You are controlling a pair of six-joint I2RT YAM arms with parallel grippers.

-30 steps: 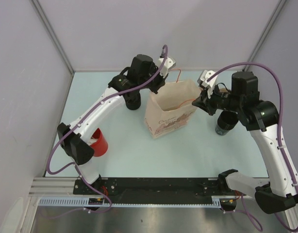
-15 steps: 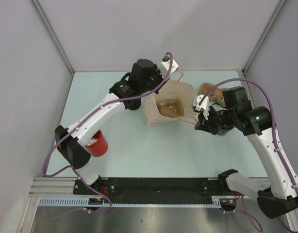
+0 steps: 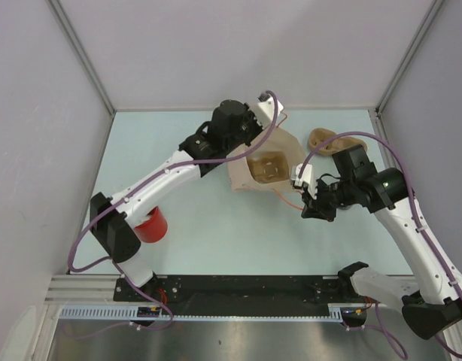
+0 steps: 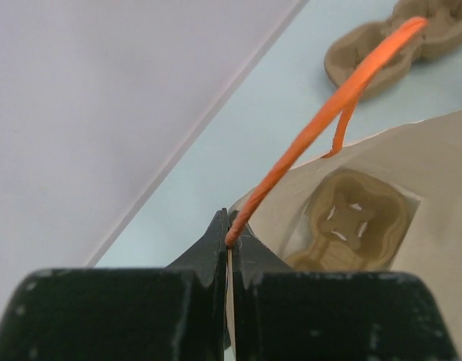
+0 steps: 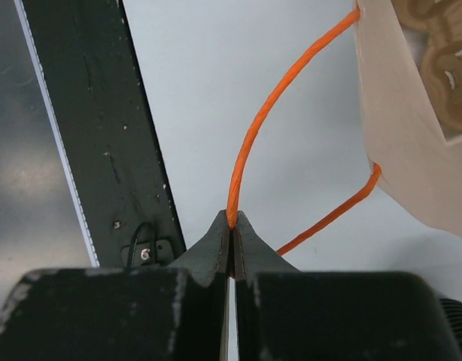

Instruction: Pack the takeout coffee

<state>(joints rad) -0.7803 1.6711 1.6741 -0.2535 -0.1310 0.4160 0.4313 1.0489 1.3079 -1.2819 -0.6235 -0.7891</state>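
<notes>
A brown paper bag [image 3: 250, 171] sits mid-table with its mouth spread wide toward the camera. A cardboard cup carrier [image 3: 266, 166] lies inside it. My left gripper [image 3: 272, 125] is shut on the bag's far orange handle [image 4: 329, 113], which is pinched at the fingertips in the left wrist view. My right gripper [image 3: 305, 210] is shut on the near orange handle [image 5: 253, 143] and holds it out toward the table's front. A red cup [image 3: 151, 224] stands at the left by the left arm's base.
A second cardboard carrier [image 3: 336, 141] lies on the table behind the right arm, also seen past the bag [image 4: 411, 37]. The black base rail [image 5: 103, 135] runs close under the right gripper. Grey walls enclose the table on three sides.
The bag has tipped to show its inside. My right gripper has drawn its handle toward the front, my left has barely moved at the back.
</notes>
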